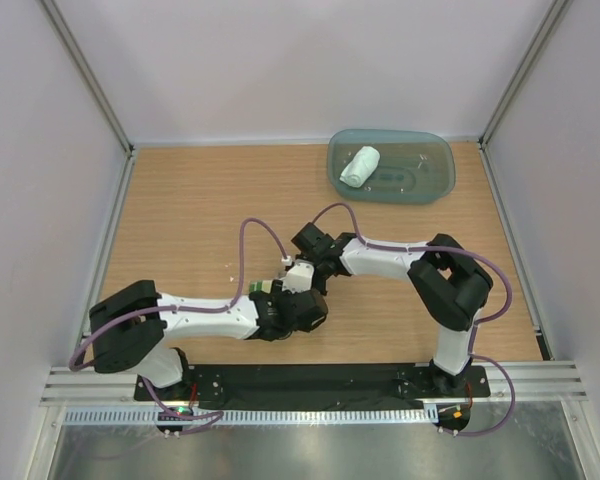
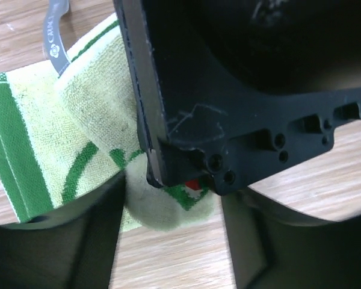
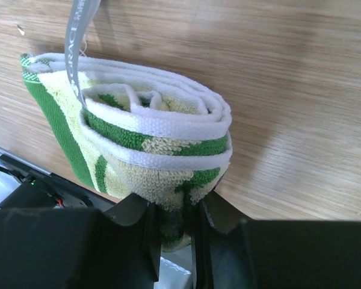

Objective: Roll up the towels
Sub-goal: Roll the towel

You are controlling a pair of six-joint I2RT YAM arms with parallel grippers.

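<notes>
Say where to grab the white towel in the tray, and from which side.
Grip the white towel mid-roll from straight above, closing across its narrow width. It lies on its side at the left end of the tray, and the rim likely blocks a low sideways approach.

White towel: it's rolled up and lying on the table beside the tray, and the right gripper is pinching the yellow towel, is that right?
Not quite. The white towel is rolled up, but it lies inside the tray, not beside it on the table, as the top view shows. The right gripper is pinching the yellow towel.
</notes>
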